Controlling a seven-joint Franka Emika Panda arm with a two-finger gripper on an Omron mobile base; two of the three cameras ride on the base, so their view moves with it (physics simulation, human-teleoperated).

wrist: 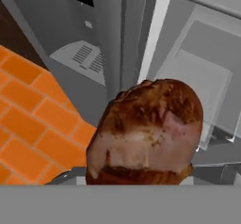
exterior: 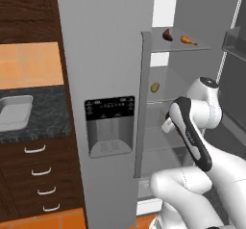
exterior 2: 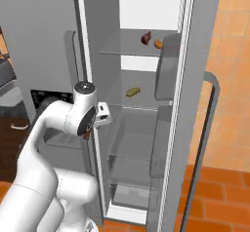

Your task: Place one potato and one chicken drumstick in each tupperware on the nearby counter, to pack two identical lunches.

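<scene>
Drumstick (wrist: 146, 133) gripped, beside open fridge (exterior 2: 146, 128) edge.

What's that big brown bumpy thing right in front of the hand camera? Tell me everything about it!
It looks like the thick, rounded end of a roasted brown chicken drumstick. Its skin is shiny and bumpy, dark reddish-brown on top with a paler pinkish patch in the middle. It hangs in the air over the orange tiled floor, next to the grey fridge, so the tool seems to be holding it. Its thin end is hidden.

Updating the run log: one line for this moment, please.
tool: shut on chicken drumstick | fridge: door open | potato: on fridge shelf
</scene>
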